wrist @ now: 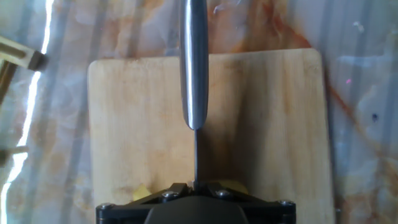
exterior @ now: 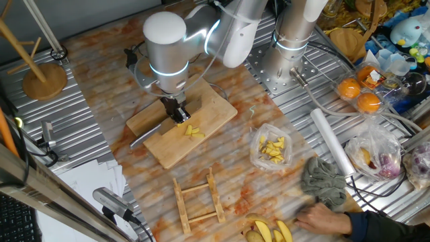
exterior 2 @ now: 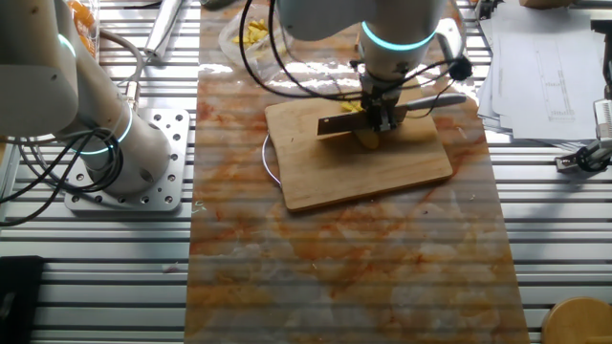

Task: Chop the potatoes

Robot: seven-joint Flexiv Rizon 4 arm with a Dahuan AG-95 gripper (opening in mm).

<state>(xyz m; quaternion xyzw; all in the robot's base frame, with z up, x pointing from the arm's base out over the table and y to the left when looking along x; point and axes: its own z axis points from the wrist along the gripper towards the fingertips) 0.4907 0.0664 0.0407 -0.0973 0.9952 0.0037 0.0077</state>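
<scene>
My gripper (exterior: 176, 111) is shut on a knife (exterior: 149, 136) and holds it edge-down over the wooden cutting board (exterior: 215, 107). The silver handle (wrist: 194, 68) runs away from the jaws in the hand view, and the blade (exterior 2: 340, 122) shows in the other fixed view. Several short yellow potato pieces (exterior: 193, 131) lie on the board just beside the blade. In the other fixed view a yellow piece (exterior 2: 369, 139) sits right under the gripper (exterior 2: 383, 122). In the hand view yellow bits (wrist: 140, 193) peek out on both sides of the gripper (wrist: 196, 185).
A clear tub of yellow chunks (exterior: 272, 149) lies right of the board. A wooden rack (exterior: 198, 202) lies in front. A grey cloth (exterior: 324, 180), a person's hand (exterior: 322, 216), yellow wedges (exterior: 274, 232), a white roll (exterior: 330, 140) and oranges (exterior: 359, 94) are at the right.
</scene>
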